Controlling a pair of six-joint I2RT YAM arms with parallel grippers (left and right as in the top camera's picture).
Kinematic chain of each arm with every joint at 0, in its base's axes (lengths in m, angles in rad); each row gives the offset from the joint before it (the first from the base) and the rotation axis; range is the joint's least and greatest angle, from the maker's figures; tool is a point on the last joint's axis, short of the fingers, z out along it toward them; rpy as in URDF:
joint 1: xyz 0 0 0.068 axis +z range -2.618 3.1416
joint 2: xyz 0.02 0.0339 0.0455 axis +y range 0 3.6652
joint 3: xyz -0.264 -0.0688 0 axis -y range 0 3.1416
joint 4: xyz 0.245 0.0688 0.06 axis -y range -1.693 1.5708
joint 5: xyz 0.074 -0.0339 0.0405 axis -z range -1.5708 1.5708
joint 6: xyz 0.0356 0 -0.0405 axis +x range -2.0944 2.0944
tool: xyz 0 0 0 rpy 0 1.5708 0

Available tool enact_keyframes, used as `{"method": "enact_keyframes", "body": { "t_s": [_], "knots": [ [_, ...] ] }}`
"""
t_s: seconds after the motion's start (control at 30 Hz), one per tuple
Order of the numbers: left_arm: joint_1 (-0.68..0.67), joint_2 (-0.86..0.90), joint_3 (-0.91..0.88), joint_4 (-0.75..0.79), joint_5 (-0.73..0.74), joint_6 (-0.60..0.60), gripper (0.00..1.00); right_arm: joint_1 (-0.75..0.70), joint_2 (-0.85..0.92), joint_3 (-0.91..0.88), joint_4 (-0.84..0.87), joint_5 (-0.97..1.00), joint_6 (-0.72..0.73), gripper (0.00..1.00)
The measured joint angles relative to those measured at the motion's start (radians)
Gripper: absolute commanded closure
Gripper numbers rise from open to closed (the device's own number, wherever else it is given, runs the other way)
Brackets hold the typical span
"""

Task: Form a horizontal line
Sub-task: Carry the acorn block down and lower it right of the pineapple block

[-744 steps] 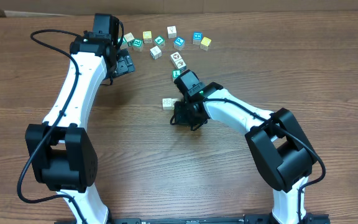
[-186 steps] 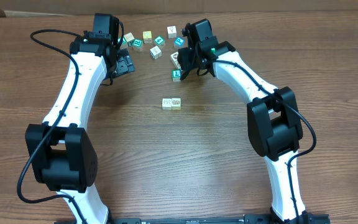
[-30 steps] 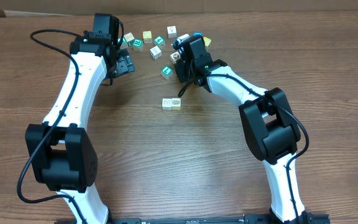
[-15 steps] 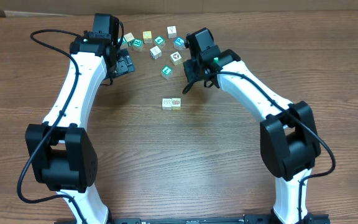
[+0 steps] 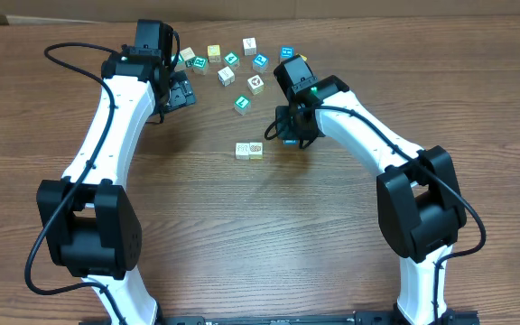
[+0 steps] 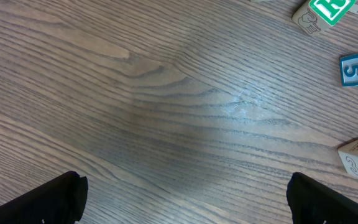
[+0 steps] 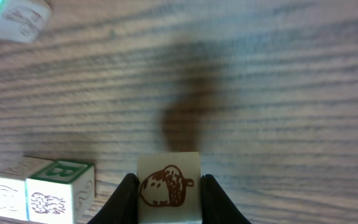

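- The right gripper (image 7: 169, 205) has left the loose cubes (image 5: 228, 60) and now clamps an acorn cube (image 7: 168, 185).
- The two-cube row (image 7: 37, 190), already two cubes earlier, now sits just left of its jaws.

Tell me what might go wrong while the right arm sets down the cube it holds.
1. The right gripper carries the acorn cube close beside the two-cube row. Its near finger may nudge the green-lettered cube on the way down.
2. The cube may land off the row's line or leave a gap.
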Motion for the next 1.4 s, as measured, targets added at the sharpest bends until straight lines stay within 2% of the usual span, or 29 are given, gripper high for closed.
{"method": "enact_keyframes", "body": {
  "t_s": [0.83,1.13,1.23,1.4],
  "knots": [
    [0.0,0.0,0.0,0.0,0.0,0.0,0.0,0.047,0.0,-0.05,0.024,-0.022,0.039,0.82],
    [0.0,0.0,0.0,0.0,0.0,0.0,0.0,0.047,-0.001,-0.06,0.03,-0.026,0.042,0.69],
    [0.0,0.0,0.0,0.0,0.0,0.0,0.0,0.047,-0.001,-0.069,0.026,-0.025,0.044,0.6],
    [0.0,0.0,0.0,0.0,0.0,0.0,0.0,0.047,-0.001,-0.074,0.025,-0.025,0.042,0.54]
  ]
}}
